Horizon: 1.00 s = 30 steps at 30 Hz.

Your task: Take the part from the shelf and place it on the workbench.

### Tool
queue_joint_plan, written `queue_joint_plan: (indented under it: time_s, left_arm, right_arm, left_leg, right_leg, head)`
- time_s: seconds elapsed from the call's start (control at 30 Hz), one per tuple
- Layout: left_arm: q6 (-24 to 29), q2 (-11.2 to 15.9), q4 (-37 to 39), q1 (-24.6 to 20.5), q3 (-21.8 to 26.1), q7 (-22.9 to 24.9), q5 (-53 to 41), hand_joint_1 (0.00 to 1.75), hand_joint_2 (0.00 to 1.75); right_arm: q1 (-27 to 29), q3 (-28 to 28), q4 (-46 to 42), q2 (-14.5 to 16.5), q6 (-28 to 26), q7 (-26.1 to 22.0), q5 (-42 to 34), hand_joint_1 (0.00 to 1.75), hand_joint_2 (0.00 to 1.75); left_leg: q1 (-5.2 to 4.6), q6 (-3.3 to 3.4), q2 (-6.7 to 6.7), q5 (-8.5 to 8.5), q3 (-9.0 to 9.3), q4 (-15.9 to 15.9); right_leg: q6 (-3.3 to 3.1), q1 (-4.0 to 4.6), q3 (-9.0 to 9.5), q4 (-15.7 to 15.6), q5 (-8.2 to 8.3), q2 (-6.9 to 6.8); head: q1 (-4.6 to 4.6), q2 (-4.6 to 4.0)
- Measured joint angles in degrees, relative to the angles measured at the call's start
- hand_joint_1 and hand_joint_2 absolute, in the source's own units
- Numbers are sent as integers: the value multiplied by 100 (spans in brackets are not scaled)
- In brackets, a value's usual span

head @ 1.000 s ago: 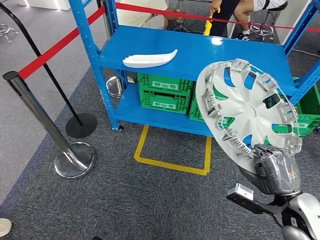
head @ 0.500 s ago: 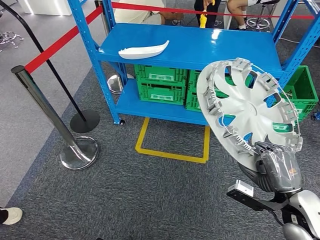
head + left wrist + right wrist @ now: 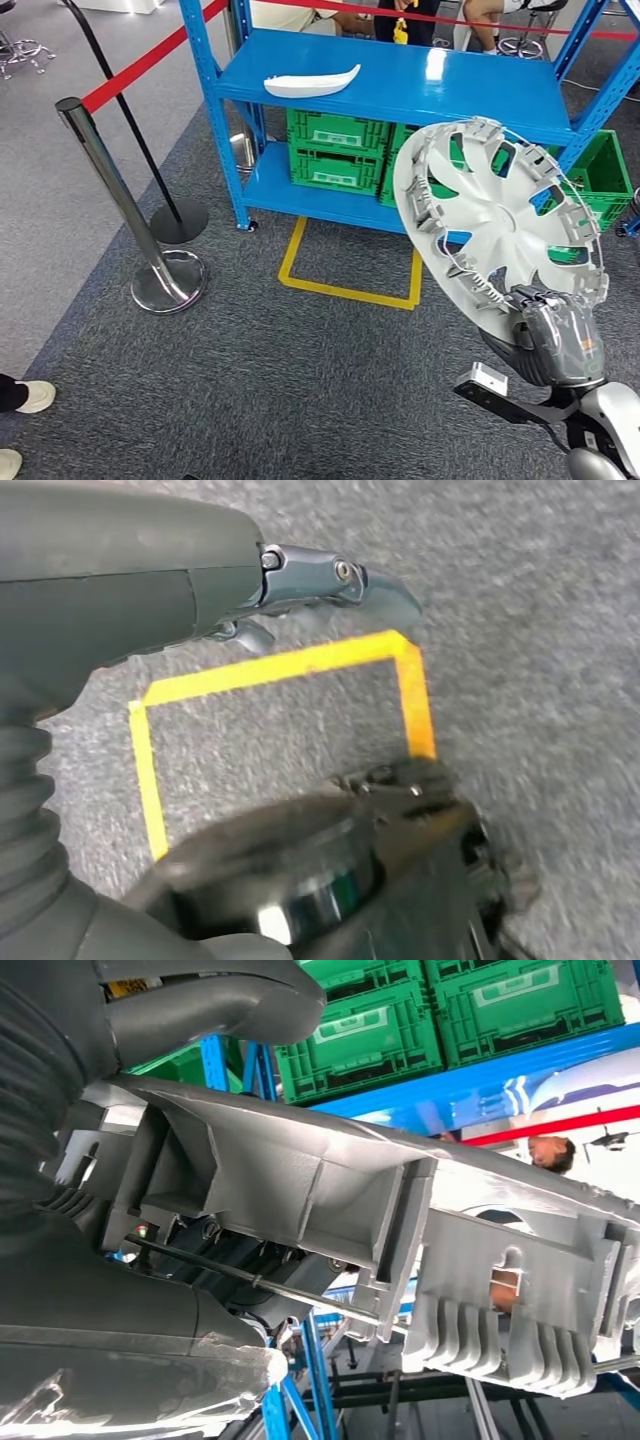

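Silver plastic wheel cover is standing tilted on edge above the right hand, which is clamping its lower rim, off the blue metal shelf; the left hand is hanging empty, fingers apart, over the carpet

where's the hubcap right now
In the head view the hubcap is held up by the right hand, in front of the blue shelf.

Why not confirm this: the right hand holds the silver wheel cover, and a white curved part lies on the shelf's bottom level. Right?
Not quite. The right hand holds the wheel cover, but the white curved part lies on the top level of the blue shelf, above the green crates; see the head view.
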Motion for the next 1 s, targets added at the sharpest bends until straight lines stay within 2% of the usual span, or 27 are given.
queue_joint_plan:
  time_s: [0.03,0.07,0.1,0.13,0.2,0.23,0.27,0.3,0.4,0.5,0.6,0.83,0.87,0.9,0.93,1.0]
  left_arm:
    - [1,4,0,2,3,2,-1,0,175]
    - [0,5,0,2,5,6,-2,0,175]
    - [-1,5,0,6,7,13,-5,0,175]
    - [-1,4,0,11,9,25,-8,0,175]
    - [-2,3,0,21,20,47,-15,0,175]
    - [-2,5,0,23,29,55,-18,0,175]
    - [-1,12,0,22,37,58,-21,0,175]
    - [-1,20,0,21,43,60,-23,0,175]
    - [-1,26,-1,22,48,60,-35,0,175]
    - [-2,27,-2,23,48,61,-47,0,175]
    - [-2,32,-2,27,49,67,-66,0,175]
    - [-2,42,-7,44,71,98,-132,0,175]
    - [-2,41,-14,47,77,103,-145,0,175]
    - [-2,40,-22,46,81,109,-158,0,175]
    - [-2,39,-31,47,84,116,-171,0,175]
    - [-2,42,-39,50,86,136,-191,0,175]
  right_arm:
    - [1,0,1,-2,1,2,3,175,175]
    - [3,0,4,-3,1,8,10,175,175]
    - [6,0,7,-3,1,20,25,175,175]
    - [7,0,9,-3,0,38,54,175,175]
    - [-7,0,10,-4,-3,79,125,175,175]
    - [-17,-1,9,-5,-6,94,155,175,175]
    - [-24,-2,9,-7,-8,104,173,175,175]
    - [-25,-2,9,-8,-10,113,184,175,175]
    - [-15,-2,10,-9,-10,130,200,175,175]
    - [-16,-2,10,-9,-11,141,250,175,175]
    - [-16,-2,10,-9,-21,180,402,175,175]
    - [-24,10,10,-25,-57,255,707,175,175]
    - [-28,13,9,-35,-67,260,741,175,175]
    - [-33,15,9,-51,-82,263,776,175,175]
    - [-38,19,9,-66,-100,263,807,175,175]
    - [-45,34,12,-82,-144,261,856,175,175]
  left_leg:
    - [-7,8,0,38,-46,2]
    - [-15,10,0,71,-86,5]
    - [-20,6,-1,98,-116,7]
    - [-23,-2,-2,117,-136,10]
    - [-34,-31,-3,140,-160,27]
    - [-45,-52,-3,149,-176,43]
    - [-57,-58,-4,153,-197,64]
    - [-70,-38,-4,166,-224,81]
    - [-69,52,-3,218,-284,87]
    - [-58,37,-2,246,-333,77]
    - [-58,16,-2,262,-375,78]
    - [-54,-21,-19,319,-439,87]
    - [-36,-17,-34,345,-437,65]
    - [-15,-12,-52,371,-437,43]
    - [5,-7,-73,394,-440,27]
    - [8,-2,-124,413,-476,31]
  right_leg:
    - [12,0,-131,406,-196,0]
    - [15,1,-180,656,-301,1]
    - [10,1,-109,673,-302,1]
    - [0,2,91,431,-206,0]
    - [-22,4,682,-424,30,-2]
    - [-47,6,904,-770,99,1]
    - [-64,6,1025,-972,127,4]
    - [-80,8,1048,-1035,120,9]
    - [-120,23,987,-1038,176,22]
    - [-153,40,937,-1033,203,26]
    - [-159,40,893,-1010,219,21]
    - [-87,20,849,-1004,262,-12]
    - [-71,23,819,-960,220,-17]
    - [-51,25,747,-812,104,-15]
    - [-30,23,624,-538,-77,-9]
    - [19,11,293,279,-511,-1]
  head:
    - [1,0]
    - [1,0]
    - [0,0]
    - [0,0]
    - [1,0]
    - [-3,0]
    - [-7,0]
    - [-10,0]
    - [-13,0]
    - [-13,0]
    - [-13,0]
    - [-13,0]
    - [-8,0]
    - [4,0]
    - [17,0]
    - [42,0]
